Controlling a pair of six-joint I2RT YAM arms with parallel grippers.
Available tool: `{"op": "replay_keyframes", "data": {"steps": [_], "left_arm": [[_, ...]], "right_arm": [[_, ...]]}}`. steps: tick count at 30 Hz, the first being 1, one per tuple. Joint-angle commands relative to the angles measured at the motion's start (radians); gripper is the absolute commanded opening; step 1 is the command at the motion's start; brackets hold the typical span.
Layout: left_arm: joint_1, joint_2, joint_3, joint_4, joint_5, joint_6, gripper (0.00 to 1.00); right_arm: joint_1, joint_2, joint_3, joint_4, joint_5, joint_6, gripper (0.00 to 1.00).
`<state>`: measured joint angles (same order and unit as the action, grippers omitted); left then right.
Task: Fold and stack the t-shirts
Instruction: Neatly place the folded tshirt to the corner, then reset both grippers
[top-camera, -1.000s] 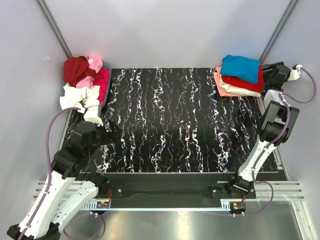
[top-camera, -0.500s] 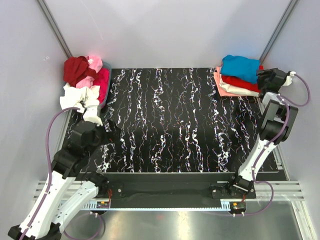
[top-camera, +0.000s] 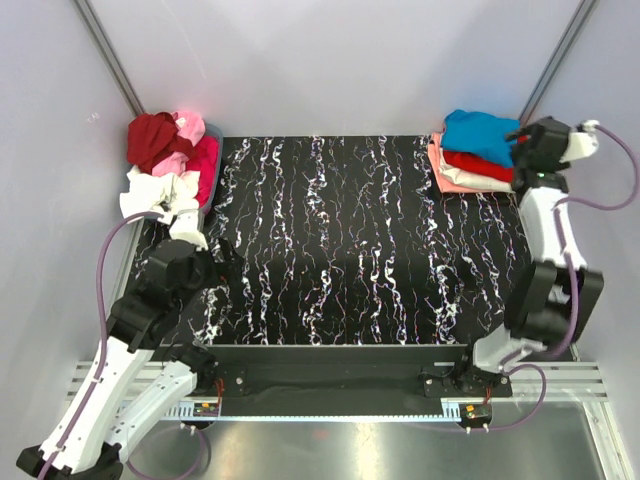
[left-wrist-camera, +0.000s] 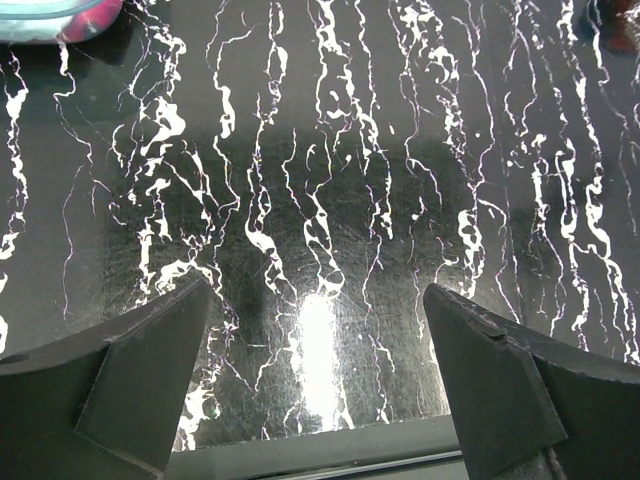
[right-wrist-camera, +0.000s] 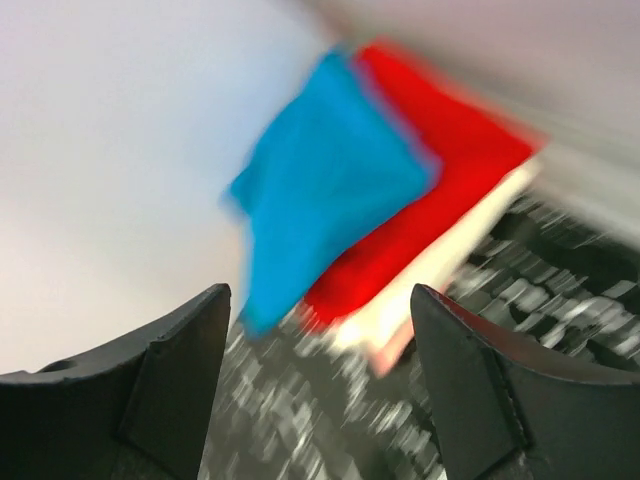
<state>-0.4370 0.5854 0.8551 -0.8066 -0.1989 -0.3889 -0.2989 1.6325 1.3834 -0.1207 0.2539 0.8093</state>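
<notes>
A folded bright blue t-shirt (top-camera: 480, 134) lies on top of a stack at the back right, over a red shirt (top-camera: 482, 165), a cream one (top-camera: 475, 181) and a pink one (top-camera: 443, 177). The right wrist view shows the blue shirt (right-wrist-camera: 325, 180) and red shirt (right-wrist-camera: 430, 190), blurred. My right gripper (top-camera: 520, 148) is open and empty, just right of the stack. My left gripper (top-camera: 225, 268) is open and empty over the mat at the left. Unfolded dark red (top-camera: 152, 138), pink (top-camera: 187, 127), magenta (top-camera: 203, 162) and white (top-camera: 152, 193) shirts are piled at the back left.
A black mat with white marbling (top-camera: 350, 240) covers the table. The pile at the back left sits in a clear bin (top-camera: 214, 180), whose rim shows in the left wrist view (left-wrist-camera: 50, 15). Grey walls and metal posts enclose the back and sides.
My right arm has stretched up and swung beside the stack, its gripper now by the blue shirt's right edge. The left arm has hardly moved.
</notes>
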Motion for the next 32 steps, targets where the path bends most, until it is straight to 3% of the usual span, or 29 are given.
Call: {"op": "replay_keyframes", "data": {"steps": [1, 3, 4, 5, 9, 12, 17, 20, 29, 32], "left_arm": [[0.006, 0.019, -0.002, 0.043, -0.007, 0.007, 0.96], [0.006, 0.019, -0.001, 0.038, -0.016, 0.004, 0.97], [0.006, 0.017, -0.002, 0.037, -0.017, 0.002, 0.98], [0.006, 0.013, -0.002, 0.034, -0.028, 0.002, 0.98], [0.006, 0.007, -0.001, 0.029, -0.046, -0.005, 0.98], [0.006, 0.002, 0.002, 0.026, -0.060, -0.007, 0.98], [0.006, -0.012, 0.002, 0.020, -0.083, -0.013, 0.98], [0.006, -0.012, 0.004, 0.009, -0.109, -0.024, 0.98], [0.006, -0.004, 0.007, 0.003, -0.123, -0.030, 0.98], [0.006, -0.001, 0.010, -0.002, -0.131, -0.031, 0.98]], "right_arm": [[0.124, -0.187, -0.038, -0.178, 0.063, 0.016, 0.80], [0.190, -0.288, -0.111, -0.191, -0.107, 0.056, 0.79], [0.236, -0.321, -0.133, -0.171, -0.120, 0.029, 0.80], [0.370, -0.385, -0.151, -0.181, -0.078, -0.026, 0.85], [0.625, -0.548, -0.288, -0.195, 0.007, -0.111, 0.89], [0.734, -0.686, -0.438, -0.148, -0.031, -0.107, 0.97], [0.742, -0.887, -0.734, 0.010, -0.290, 0.019, 1.00], [0.751, -0.951, -0.891, 0.093, -0.344, 0.048, 1.00], [0.762, -0.953, -0.914, 0.136, -0.354, -0.008, 1.00], [0.765, -0.903, -0.839, 0.015, -0.282, -0.057, 1.00]]}}
